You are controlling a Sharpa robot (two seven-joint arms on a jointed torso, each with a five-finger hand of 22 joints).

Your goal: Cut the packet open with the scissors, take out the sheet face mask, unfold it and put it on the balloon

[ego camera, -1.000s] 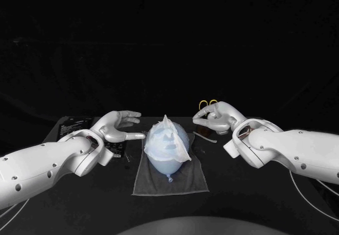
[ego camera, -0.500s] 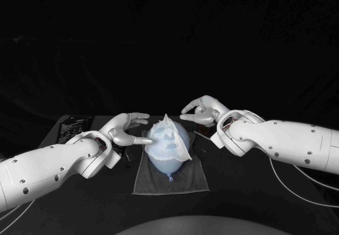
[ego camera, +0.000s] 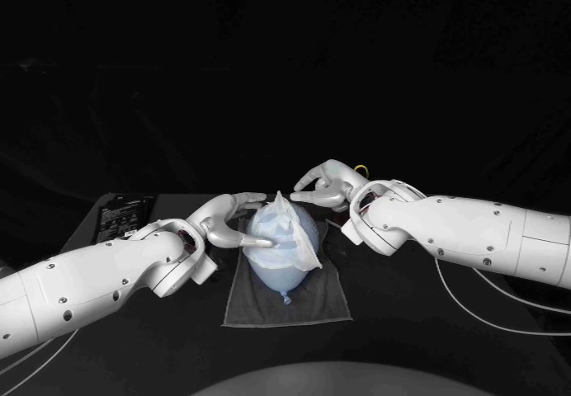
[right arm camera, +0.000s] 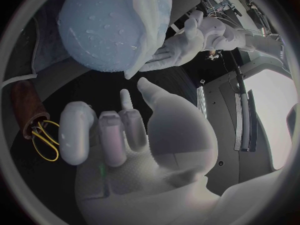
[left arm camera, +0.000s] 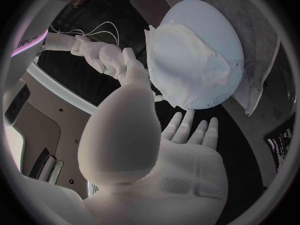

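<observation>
The pale blue balloon lies on a grey cloth, and the white sheet mask is draped over its far half with one corner standing up in a peak. My left hand curves around the balloon's left side, fingers apart and thumb tip just clear of the mask. My right hand hovers just behind the peak with fingers loosely bent and nothing between them. The left wrist view shows the mask on the balloon beyond my palm. In the right wrist view the thumb of my right hand sits near the mask's edge.
The scissors' yellow handles lie by a brown object behind my right hand, and peek out in the head view. A dark flat item lies at the table's left. The cloth extends past the balloon's knot.
Both hands have closed in on the balloon. The right hand moved left from near the scissors to the mask's peak, and the left thumb neared the mask's side.
</observation>
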